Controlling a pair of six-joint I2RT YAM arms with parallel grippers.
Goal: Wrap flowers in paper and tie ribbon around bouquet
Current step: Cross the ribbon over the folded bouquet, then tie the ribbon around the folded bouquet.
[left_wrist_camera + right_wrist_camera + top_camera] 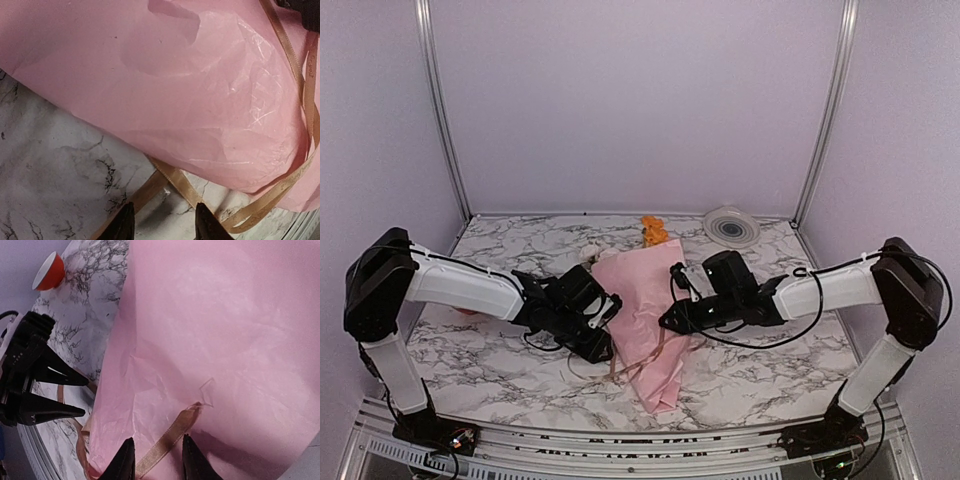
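The bouquet (638, 315) lies across the middle of the table as a pink paper (165, 75) cone. An orange bloom (653, 232) and a pale rose (592, 252) of the flowers show at its far, wide end. The tan ribbon (656, 352) crosses the cone and loops onto the marble at its left. My left gripper (164, 225) is open at the cone's left edge, and two ribbon (172, 177) strands cross on the table just ahead of its jaws. My right gripper (156, 462) is open over the paper (225, 340). A loose ribbon (170, 437) end lies flat between its fingers, ungripped.
A round white-grey disc (731, 226) sits at the back right. An orange-rimmed roll (50, 271) stands on the marble table (520, 375) behind the left arm. The left gripper's fingers (67, 412) are a short way from the right gripper across the cone.
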